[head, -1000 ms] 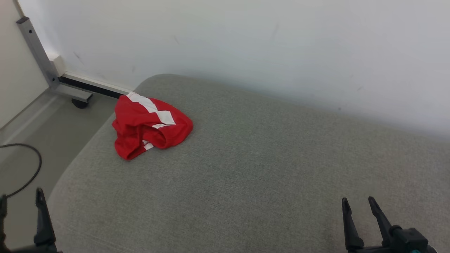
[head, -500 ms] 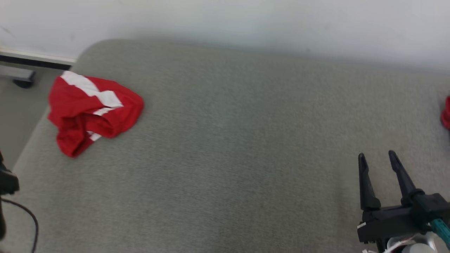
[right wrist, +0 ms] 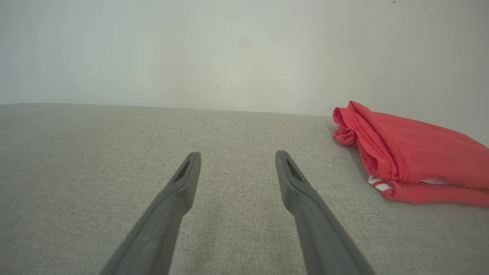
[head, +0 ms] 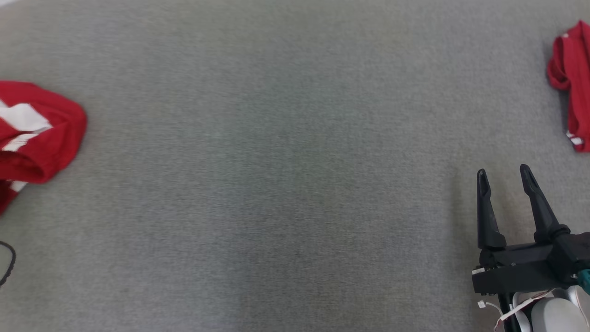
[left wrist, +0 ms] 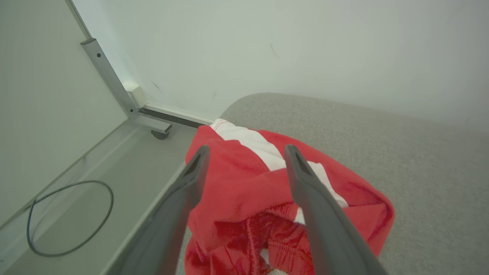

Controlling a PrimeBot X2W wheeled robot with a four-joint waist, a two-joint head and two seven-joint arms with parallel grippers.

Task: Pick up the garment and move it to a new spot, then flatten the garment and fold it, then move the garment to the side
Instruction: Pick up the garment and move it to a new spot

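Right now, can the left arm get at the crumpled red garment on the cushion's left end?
Probably yes: the left gripper is open and points straight at the red garment, nothing lying between them.

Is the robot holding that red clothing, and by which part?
Nothing is held. The left hand hangs open near the crumpled red, white-striped fabric garment; the right hand is open and empty.

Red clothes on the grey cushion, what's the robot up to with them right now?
Nothing is held yet. A crumpled red garment with white stripes lies near the left edge of the grey cushion, and the left end effector is open, pointing at it. The right end effector is open over bare cushion, apart from a second red garment lying to its right.
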